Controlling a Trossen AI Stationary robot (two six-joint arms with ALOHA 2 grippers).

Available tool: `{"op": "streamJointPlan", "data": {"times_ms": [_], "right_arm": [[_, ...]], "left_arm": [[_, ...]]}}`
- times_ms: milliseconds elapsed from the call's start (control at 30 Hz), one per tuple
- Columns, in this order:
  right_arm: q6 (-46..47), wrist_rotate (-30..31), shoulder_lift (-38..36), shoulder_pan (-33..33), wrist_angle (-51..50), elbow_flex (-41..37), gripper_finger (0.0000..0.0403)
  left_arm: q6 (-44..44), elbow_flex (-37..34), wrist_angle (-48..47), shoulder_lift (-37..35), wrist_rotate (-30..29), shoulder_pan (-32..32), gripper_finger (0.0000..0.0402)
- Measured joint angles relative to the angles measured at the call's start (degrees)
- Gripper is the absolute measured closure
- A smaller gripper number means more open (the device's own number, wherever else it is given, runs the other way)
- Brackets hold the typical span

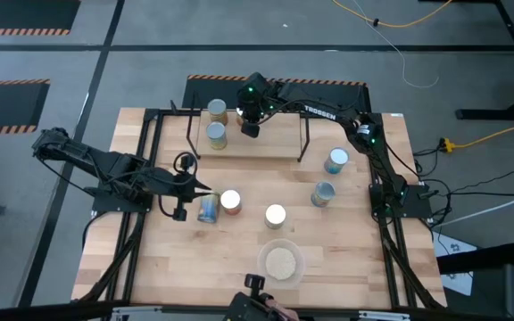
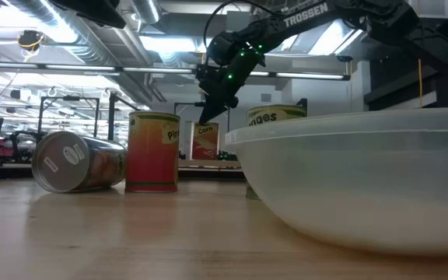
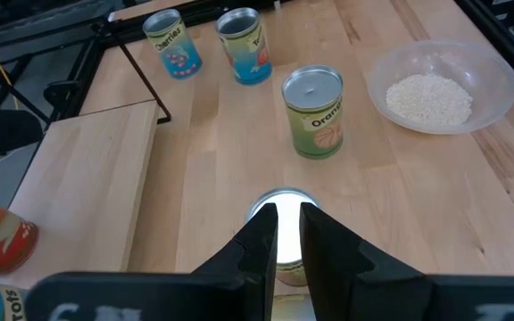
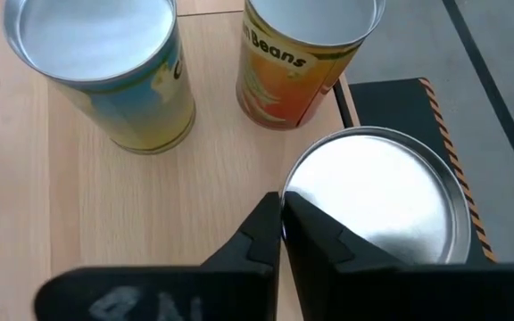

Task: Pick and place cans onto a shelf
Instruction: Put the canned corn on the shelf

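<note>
The shelf (image 1: 266, 143) stands at the table's far side with two cans (image 1: 217, 111) (image 1: 217, 135) upright at its left end. My right gripper (image 4: 281, 209) is over the shelf, shut on a third can (image 4: 373, 201), which my arm hides in the high view. My left gripper (image 3: 288, 223) is nearly shut, its fingertips in the air well above an upright can (image 3: 279, 201), beside a blue can lying on its side (image 1: 208, 209). Three more cans stand on the table (image 1: 275, 215) (image 1: 324, 193) (image 1: 335, 160). My right gripper has the can's top rim (image 4: 286, 183) between its two fingers, one over the silver lid and one outside the wall. The fingers come from above, slanting down. The can is upright; whether its base is on the shelf board I cannot tell. My left gripper: its fingertips do not touch the upright can's top.
A clear bowl of pale grains (image 1: 280, 261) sits near the table's near edge, filling the right of the low view (image 2: 364, 179). The shelf's black side supports (image 1: 306, 134) rise at its ends. The right part of the shelf board is bare.
</note>
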Motion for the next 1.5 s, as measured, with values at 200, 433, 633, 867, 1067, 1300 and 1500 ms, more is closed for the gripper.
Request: {"op": "streamJointPlan", "data": {"times_ms": [200,433,633,867,1067,1300,1500], "right_arm": [[0.0,0.02,0.0,0.0,0.01,0.0,0.0377],[0.01,0.06,0.0,0.0,0.25,-0.02,0.0376],[0.0,0.06,0.02,0.02,0.36,-0.02,0.0376],[0.0,0.06,0.02,0.02,0.38,-0.04,0.0376],[0.0,0.08,0.02,0.02,0.38,-0.04,0.0375],[-0.07,0.08,0.02,0.02,0.38,-0.04,0.0316],[-0.09,0.12,0.06,0.02,0.38,-0.06,0.027]], "left_arm": [[-0.02,0.0,0.0,0.0,0.0,-0.01,0.0358],[-0.02,0.0,-0.02,-0.01,0.0,-0.01,0.0358],[-0.02,0.0,-0.02,-0.02,0.0,0.01,0.0358],[-0.02,0.0,-0.02,0.0,0.01,0.01,0.0358],[-0.02,0.0,-0.02,-0.01,0.0,0.01,0.0358],[-0.02,0.0,-0.04,0.0,0.0,0.0,0.0358],[-0.02,0.0,-0.04,0.0,0.0,-0.01,0.0358]]}}
